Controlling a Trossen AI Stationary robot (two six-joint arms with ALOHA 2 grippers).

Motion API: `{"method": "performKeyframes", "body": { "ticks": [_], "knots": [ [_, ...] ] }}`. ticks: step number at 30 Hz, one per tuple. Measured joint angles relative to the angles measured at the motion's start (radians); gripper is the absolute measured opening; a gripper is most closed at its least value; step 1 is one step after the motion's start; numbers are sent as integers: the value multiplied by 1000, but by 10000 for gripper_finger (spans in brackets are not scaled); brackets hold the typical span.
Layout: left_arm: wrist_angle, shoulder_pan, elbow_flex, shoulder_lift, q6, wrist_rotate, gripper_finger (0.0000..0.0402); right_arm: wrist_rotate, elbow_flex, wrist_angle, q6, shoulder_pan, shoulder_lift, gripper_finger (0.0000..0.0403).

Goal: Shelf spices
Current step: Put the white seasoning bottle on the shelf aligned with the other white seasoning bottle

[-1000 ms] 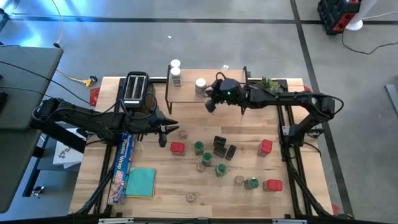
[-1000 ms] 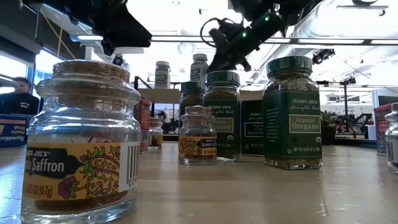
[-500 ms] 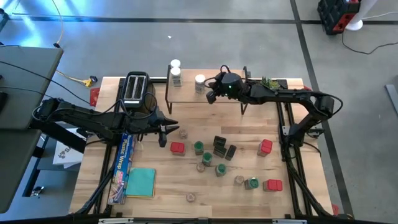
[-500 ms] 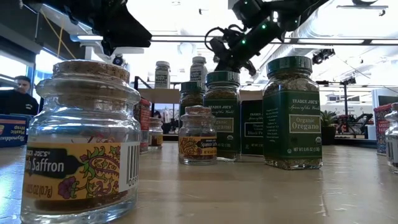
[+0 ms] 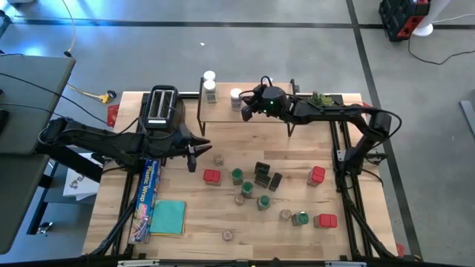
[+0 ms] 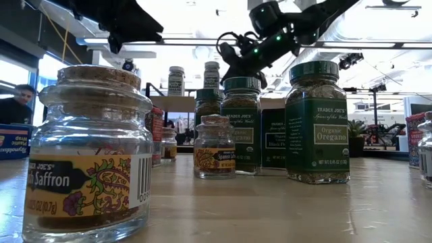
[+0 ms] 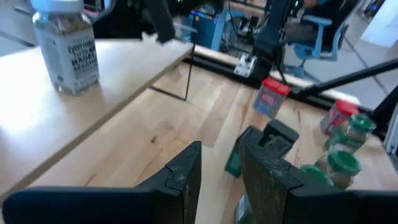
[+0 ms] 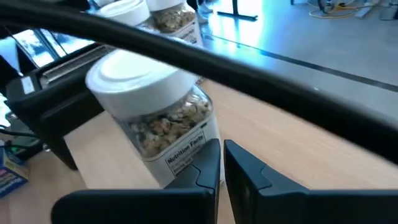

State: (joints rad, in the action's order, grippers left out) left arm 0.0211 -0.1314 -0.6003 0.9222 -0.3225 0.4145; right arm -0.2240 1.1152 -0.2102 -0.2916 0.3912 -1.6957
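Observation:
A white-lidded spice jar [image 5: 236,96] [image 8: 155,118] stands upright on the shelf's wooden top [image 5: 256,119]. My right gripper [image 5: 247,107] [image 8: 222,163] is just right of this jar, shut. Two more white-lidded jars [image 5: 210,87] stand at the shelf's far left corner. Red tins [image 5: 212,176], green-lidded jars [image 5: 237,176], black boxes [image 5: 262,174] and tiny clear jars [image 5: 219,159] stand on the table in front of the shelf. My left gripper [image 5: 193,154] [image 7: 221,168] hovers open near the shelf's left front leg, holding nothing. My right gripper meets the white-lidded jar with its shut fingertips [image 8: 208,163] against the lower side wall [image 8: 186,158], beside the nutrition label. The fingers come about level from the table's right. The jar stands upright on the shelf top.
A black toaster [image 5: 162,106] stands left of the shelf. A long blue plastic wrap box [image 5: 147,193] and a teal cloth [image 5: 168,217] lie at the near left. A small plant [image 5: 320,98] is at the far right. A person [image 6: 17,101] shows beyond the table.
My right gripper has moved toward the table's far edge and left along the shelf top, and the white-lidded jar has slid a little the same way, staying upright. My left gripper has risen slightly.

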Motion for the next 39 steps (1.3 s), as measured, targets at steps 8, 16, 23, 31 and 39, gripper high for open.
{"method": "performKeyframes", "body": {
  "ticks": [8,16,23,31,39],
  "knots": [
    [-9,0,0,-46,1,30,106,79,0,-130,-25,15,-56,16],
    [-61,0,0,-50,-13,74,106,56,0,-176,-75,-16,-103,16],
    [-92,0,0,-52,-17,88,106,-71,0,-163,-68,-71,-96,16],
    [-151,-1,0,-81,-34,108,106,-198,23,-66,-68,-131,-94,3],
    [-169,0,0,-102,-34,130,106,-169,24,-148,-42,-129,-120,0]
  ]
}}
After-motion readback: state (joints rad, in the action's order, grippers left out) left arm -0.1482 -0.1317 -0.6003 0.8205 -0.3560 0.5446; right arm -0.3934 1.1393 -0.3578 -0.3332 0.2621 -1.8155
